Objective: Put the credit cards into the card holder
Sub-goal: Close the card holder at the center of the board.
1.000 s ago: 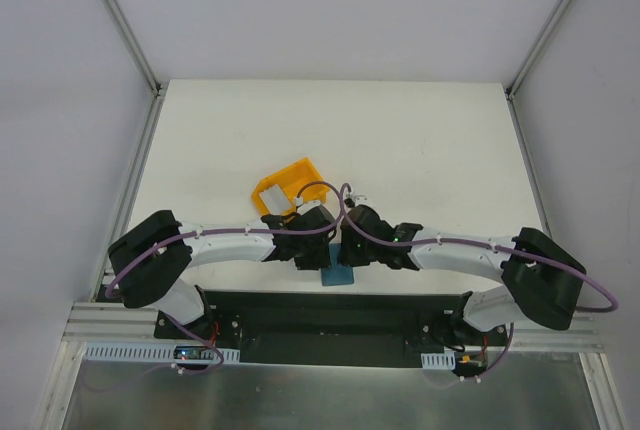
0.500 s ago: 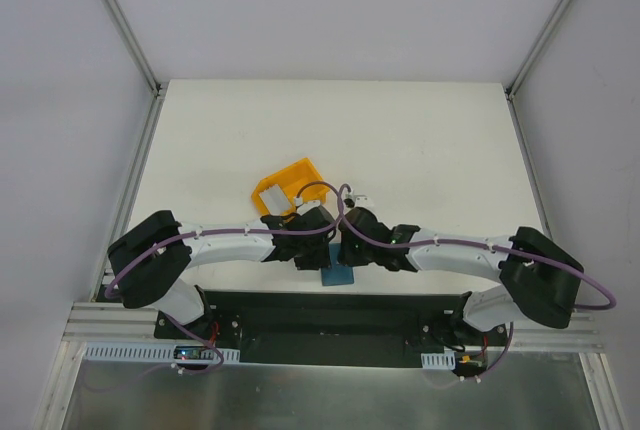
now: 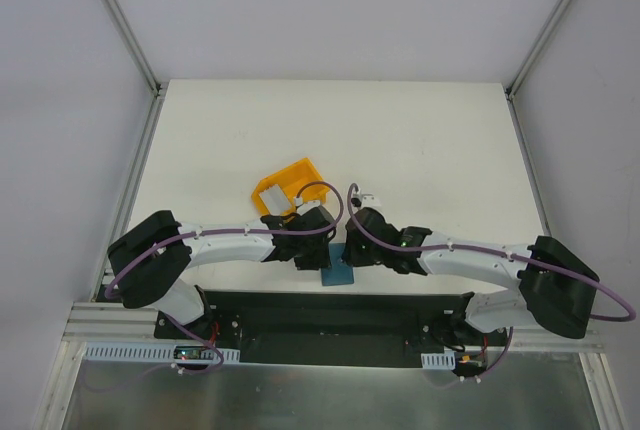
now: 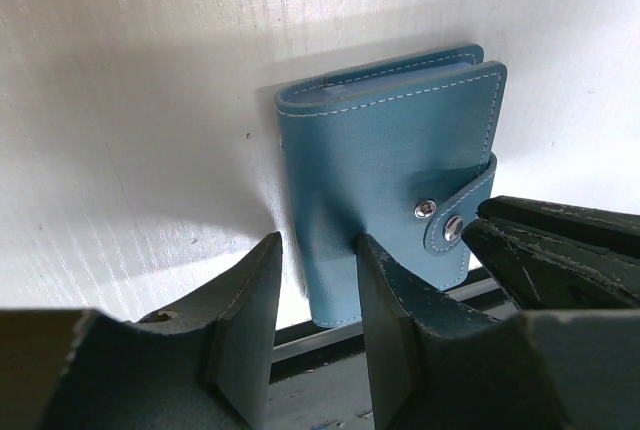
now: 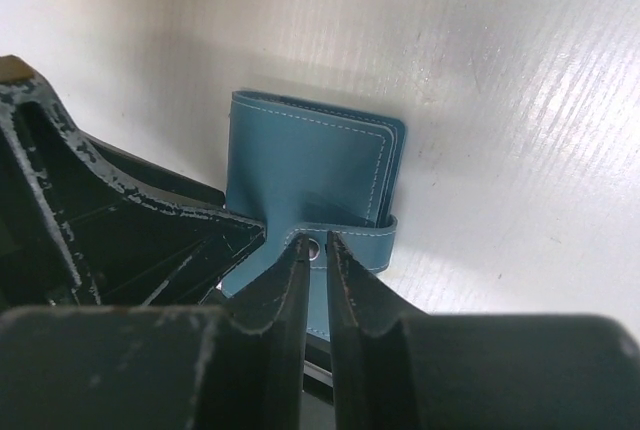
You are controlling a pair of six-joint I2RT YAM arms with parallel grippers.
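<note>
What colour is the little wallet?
Teal blue with pale stitching; the card holder shows best in the left wrist view.

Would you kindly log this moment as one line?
wallet: closed, unsnapped | left gripper: straddles wallet edge | right gripper: hovers over snap tab | cards: in yellow bin

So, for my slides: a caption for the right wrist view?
Right gripper hovers over the snap tab of the closed card holder on the white table.

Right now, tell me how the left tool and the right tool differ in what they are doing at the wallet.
The left tool straddles the wallet's folded spine edge with fingers spread apart; the right tool has its fingers nearly together, hovering over the snap tab. The left is at the wallet's body, the right only over its strap. Both work around the wallet's middle.
</note>
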